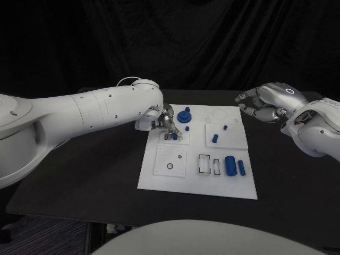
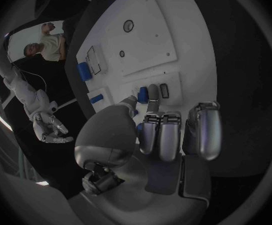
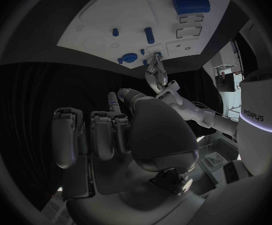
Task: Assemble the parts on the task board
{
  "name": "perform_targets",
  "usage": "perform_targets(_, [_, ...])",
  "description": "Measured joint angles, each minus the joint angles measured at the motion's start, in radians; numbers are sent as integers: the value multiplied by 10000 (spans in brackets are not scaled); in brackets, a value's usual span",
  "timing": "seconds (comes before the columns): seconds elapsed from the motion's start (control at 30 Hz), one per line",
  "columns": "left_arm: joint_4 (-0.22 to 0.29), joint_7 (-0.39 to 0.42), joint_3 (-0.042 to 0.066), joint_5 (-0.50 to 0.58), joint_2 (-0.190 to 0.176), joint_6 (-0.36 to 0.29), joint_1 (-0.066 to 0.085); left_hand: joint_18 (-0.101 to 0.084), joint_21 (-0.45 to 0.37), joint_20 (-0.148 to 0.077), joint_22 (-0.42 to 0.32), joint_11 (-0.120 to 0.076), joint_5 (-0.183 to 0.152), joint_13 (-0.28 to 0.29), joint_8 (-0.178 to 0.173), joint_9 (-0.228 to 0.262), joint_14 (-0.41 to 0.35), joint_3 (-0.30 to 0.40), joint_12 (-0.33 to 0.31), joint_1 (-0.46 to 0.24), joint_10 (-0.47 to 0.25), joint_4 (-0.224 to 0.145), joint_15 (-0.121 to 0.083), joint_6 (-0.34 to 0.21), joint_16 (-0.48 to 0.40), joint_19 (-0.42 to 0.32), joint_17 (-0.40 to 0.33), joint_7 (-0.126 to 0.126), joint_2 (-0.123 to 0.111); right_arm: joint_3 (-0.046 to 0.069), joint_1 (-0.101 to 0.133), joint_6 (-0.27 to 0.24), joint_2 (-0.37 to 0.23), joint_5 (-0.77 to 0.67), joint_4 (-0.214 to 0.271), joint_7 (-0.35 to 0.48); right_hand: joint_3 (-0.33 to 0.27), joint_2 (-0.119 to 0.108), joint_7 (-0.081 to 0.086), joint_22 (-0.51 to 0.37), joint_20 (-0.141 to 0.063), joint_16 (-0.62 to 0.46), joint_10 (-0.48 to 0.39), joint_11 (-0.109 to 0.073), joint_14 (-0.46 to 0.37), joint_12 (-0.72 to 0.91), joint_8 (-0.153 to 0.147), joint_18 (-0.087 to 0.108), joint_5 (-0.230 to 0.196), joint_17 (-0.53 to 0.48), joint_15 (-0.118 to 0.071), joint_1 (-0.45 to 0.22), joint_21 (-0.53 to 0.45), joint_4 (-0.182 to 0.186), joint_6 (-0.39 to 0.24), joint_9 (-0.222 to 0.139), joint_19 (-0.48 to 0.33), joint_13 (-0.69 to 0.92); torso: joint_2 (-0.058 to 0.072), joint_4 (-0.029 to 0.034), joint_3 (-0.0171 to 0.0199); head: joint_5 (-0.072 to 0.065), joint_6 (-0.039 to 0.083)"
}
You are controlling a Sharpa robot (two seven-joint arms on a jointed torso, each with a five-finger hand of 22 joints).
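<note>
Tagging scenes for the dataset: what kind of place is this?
Likely a robotics lab test cell: a black table against dark drapes, a white task board carrying small blue parts, and two white arms, the left robot hand at the board, the right robot hand raised.

I see a black worktop (image 1: 78,175) under everything, and behind it a dark curtain (image 1: 201,42) closes the back.

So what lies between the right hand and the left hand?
In the head view, the far part of the task board lies between the right hand and the left hand, with a blue knob on it.
</note>
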Motion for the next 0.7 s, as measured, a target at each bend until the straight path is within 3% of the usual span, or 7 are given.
perform_targets(0.4, [-24, 170, -1, -1, 28, -343, -2, 0, 0, 0, 0, 0, 256, 0, 39, 182, 0, -54, 0, 106, 0, -55, 0, -1, 0, 0, 0, 0, 106, 0, -2, 24, -1, 0, 7, -8, 0, 0, 0, -1, 0, 0, 0, 0, 0, 0, 0, 0, 0, 0, 0, 0, 0, 0, 0, 0, 0, 0, 0, -1, 7, 12, 0])
perform_targets(0.7, [-111, 211, -1, -1, 79, -359, -8, -1, 0, 0, 0, 0, 739, 1, 78, 366, 0, -33, 0, 268, 0, -160, 0, -74, 0, 0, 0, 0, 155, 0, -2, 28, -18, 0, 20, -8, 28, -40, 0, -2, 0, 0, 0, 0, 0, 0, 0, 0, 0, 0, 0, -40, 0, -28, 0, -11, 0, 0, -3, -2, 10, 55, 0])
